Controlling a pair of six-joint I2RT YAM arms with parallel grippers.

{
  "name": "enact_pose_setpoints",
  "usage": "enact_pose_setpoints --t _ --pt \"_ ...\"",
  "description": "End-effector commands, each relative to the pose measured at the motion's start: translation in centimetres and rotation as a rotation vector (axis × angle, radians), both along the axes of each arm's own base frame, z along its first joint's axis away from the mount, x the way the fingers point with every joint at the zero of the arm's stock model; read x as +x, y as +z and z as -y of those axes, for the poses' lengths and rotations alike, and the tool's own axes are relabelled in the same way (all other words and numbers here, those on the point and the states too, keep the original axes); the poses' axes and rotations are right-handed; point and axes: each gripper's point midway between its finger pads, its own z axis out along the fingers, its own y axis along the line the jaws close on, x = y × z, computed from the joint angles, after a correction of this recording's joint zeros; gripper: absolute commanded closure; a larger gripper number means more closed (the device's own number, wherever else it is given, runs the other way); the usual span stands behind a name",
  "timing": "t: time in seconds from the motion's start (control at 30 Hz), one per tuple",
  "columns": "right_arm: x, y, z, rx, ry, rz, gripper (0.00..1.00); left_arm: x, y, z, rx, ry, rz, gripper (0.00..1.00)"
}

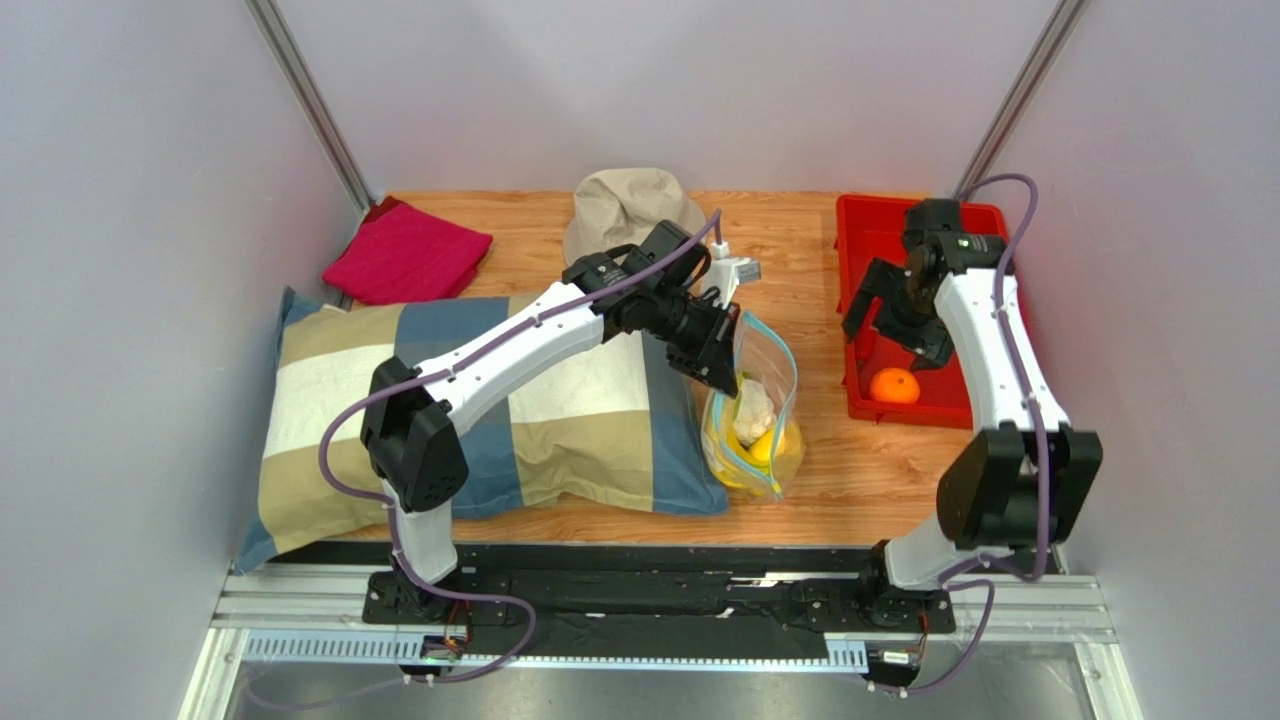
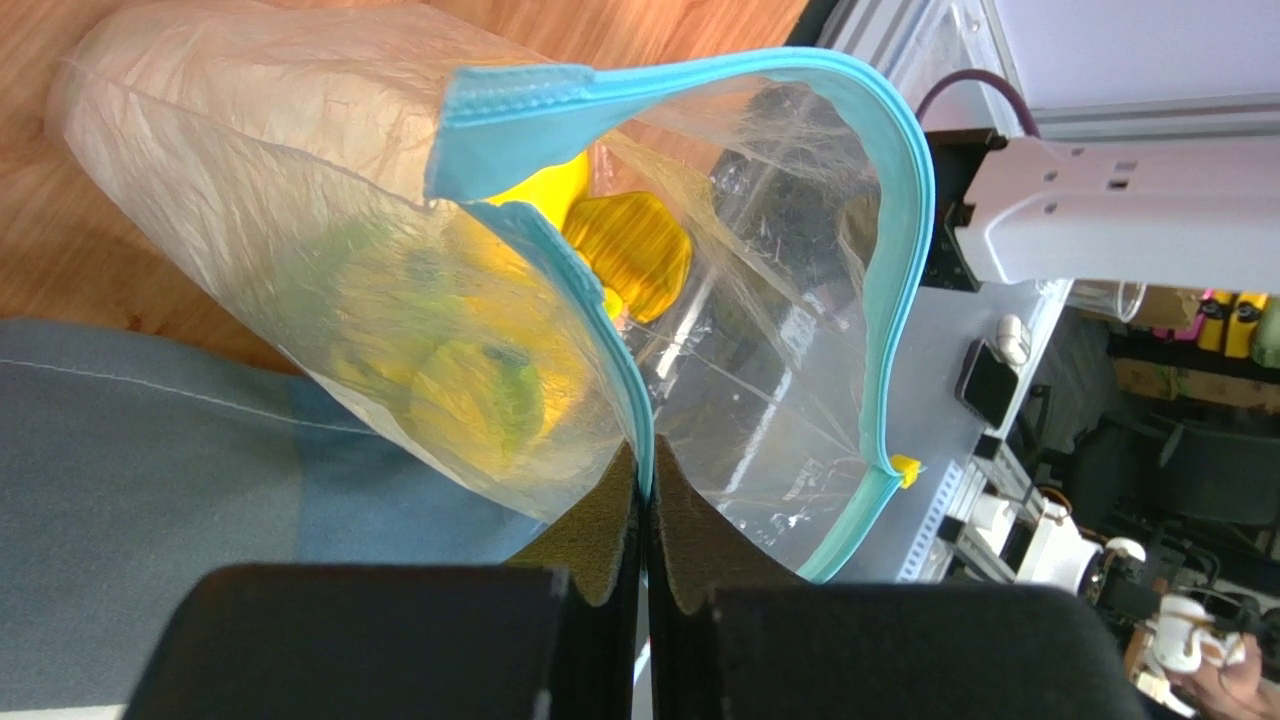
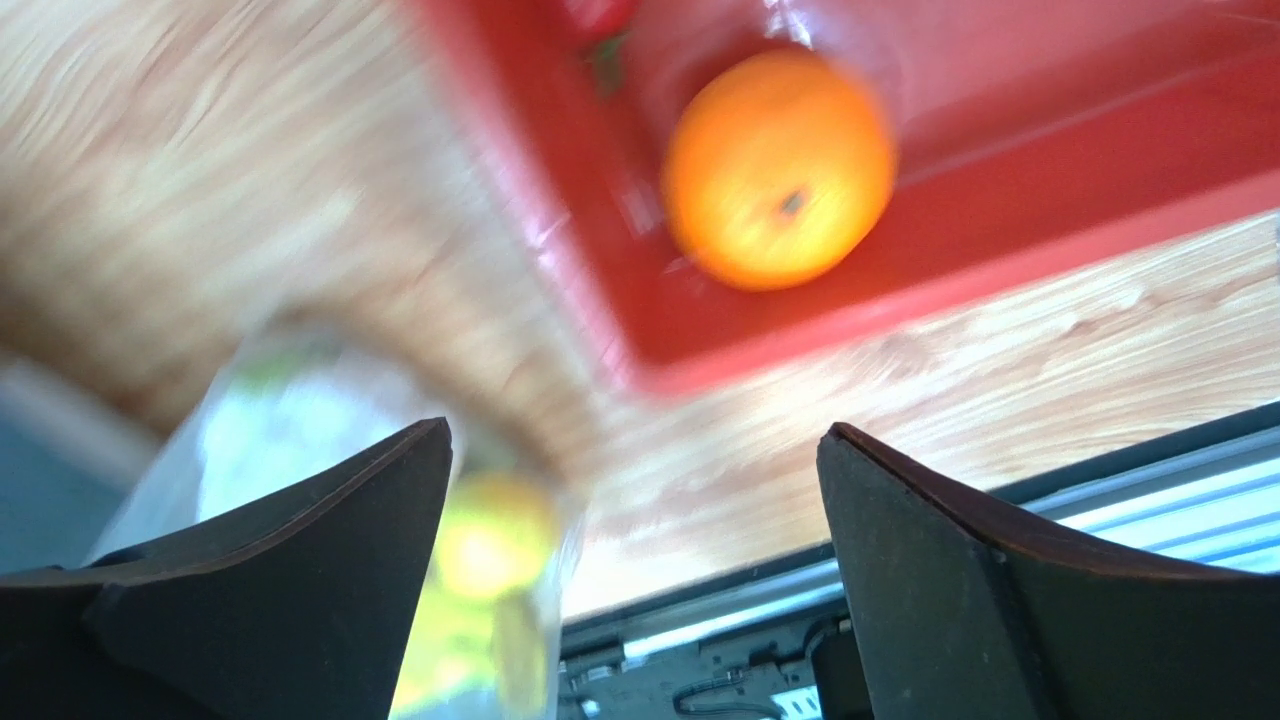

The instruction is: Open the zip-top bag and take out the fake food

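The left gripper [image 2: 646, 503] clamped tight on the zip-top bag [image 2: 271, 210] at its blue strip [image 2: 906, 225], the mouth gaping just beyond. Yellow fake food [image 2: 631, 248] sat inside, the rest blurred, possibly green. The right gripper [image 3: 634, 438] hung spread wide above the orange [image 3: 778, 168] in the red bin [image 3: 977, 278].

Bright, even light throughout; the right wrist view is motion-blurred.

Place: we take this for a robotics lab cell.
Walls: we see white panels [image 1: 135, 180] on metal posts [image 1: 308, 98].
Base: slotted aluminium rail [image 1: 1037, 612].
Beyond: cluttered equipment benches [image 2: 1157, 480].
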Motion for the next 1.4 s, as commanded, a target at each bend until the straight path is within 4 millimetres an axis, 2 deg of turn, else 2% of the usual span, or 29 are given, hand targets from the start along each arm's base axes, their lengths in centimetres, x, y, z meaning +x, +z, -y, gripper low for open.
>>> enact_pose_setpoints --t 0.0,0.07,0.1,0.17,0.27,0.37,0.47,0.5,0.53,0.77,0.87,1.0,1.1,1.37 --pt "-3.1 5.4 -5.3 0.019 0.184 0.137 0.04 0.2 3.9 0.5 -0.099 0.019 0.041 1.0" --pt "-5.0 7.4 -6.3 0.019 0.201 0.185 0.05 0.4 4.3 0.7 -0.11 0.03 0.041 1.0" --pt "-5.7 8.0 -7.4 0.027 0.233 0.2 0.05 0.4 4.5 0.8 -0.113 0.032 0.041 1.0" --pt "-7.5 9.4 -8.3 0.065 0.23 0.234 0.07 0.6 4.7 1.1 -0.124 0.038 0.038 1.0" --pt "-9.4 10.5 -10.8 0.164 0.253 0.249 0.14 0.9 5.0 1.6 -0.139 0.049 0.031 1.0" --pt "-10.8 11.9 -14.0 0.299 0.308 0.298 0.25 1.2 5.8 2.1 -0.166 0.059 0.029 1.0" --pt "-11.1 12.6 -17.0 0.471 0.336 0.337 0.46 1.4 6.6 2.3 -0.186 0.071 0.039 1.0" --pt "-11.1 12.0 -18.0 0.521 0.353 0.326 0.58 1.4 6.6 2.3 -0.186 0.076 0.041 1.0" --pt "-11.1 11.7 -18.3 0.534 0.353 0.322 0.61 1.5 6.7 2.2 -0.187 0.083 0.04 1.0" --pt "-9.3 8.5 -19.1 0.513 0.372 0.27 0.63 1.0 6.0 2.2 -0.18 0.091 0.014 1.0" --pt "-8.4 6.9 -19.9 0.525 0.387 0.231 0.59 0.9 6.1 2.3 -0.183 0.091 0.013 1.0" --pt "-7.2 4.7 -19.5 0.467 0.374 0.217 0.47 0.7 6.5 2.5 -0.193 0.091 0.016 1.0" --pt "-6.7 3.3 -19.4 0.448 0.377 0.202 0.42 0.5 6.4 2.7 -0.191 0.086 0.013 1.0" --pt "-5.8 -0.4 -19.7 0.427 0.374 0.153 0.4 -1.0 5.9 3.5 -0.183 0.061 0.002 1.0"
